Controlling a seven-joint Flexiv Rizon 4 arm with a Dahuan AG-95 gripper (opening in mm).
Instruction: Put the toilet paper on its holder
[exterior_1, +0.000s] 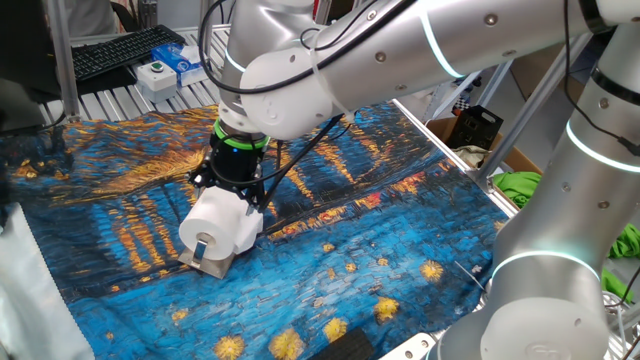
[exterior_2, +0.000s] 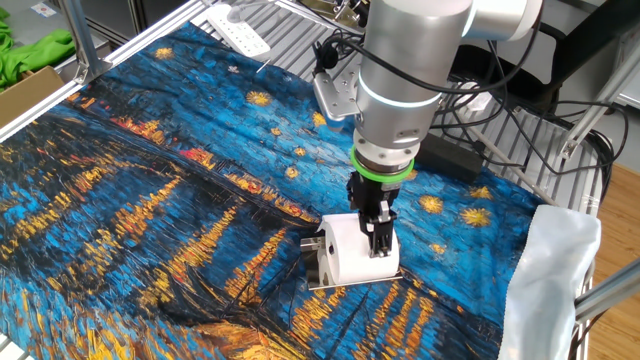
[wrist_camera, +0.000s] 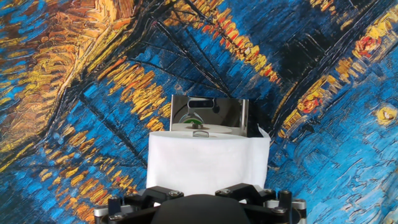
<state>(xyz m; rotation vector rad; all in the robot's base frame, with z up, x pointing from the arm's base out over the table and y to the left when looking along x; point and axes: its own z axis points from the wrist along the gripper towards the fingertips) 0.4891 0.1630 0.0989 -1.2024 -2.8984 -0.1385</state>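
Observation:
The white toilet paper (exterior_1: 222, 226) sits low over the painted tablecloth, its hollow core facing front-left. My gripper (exterior_1: 236, 196) points down at it from above and is open around the toilet paper, one finger on each side of the roll. In the other fixed view a dark finger (exterior_2: 381, 236) lies against the roll (exterior_2: 346, 250). The shiny metal holder (exterior_2: 313, 256) is right under and beside the roll, touching it; its base (exterior_1: 211, 263) shows below the roll. In the hand view my open fingertips show on either side of the roll (wrist_camera: 208, 160), and the holder's mirror plate (wrist_camera: 211, 112) stands just behind it.
A keyboard (exterior_1: 120, 50) and a white-and-blue box (exterior_1: 165, 68) lie off the cloth at the back. A white power strip (exterior_2: 240, 28) and cables lie at the cloth's far edge. A white cloth (exterior_2: 552, 280) hangs at the right. A green cloth (exterior_2: 30, 50) lies at the far left.

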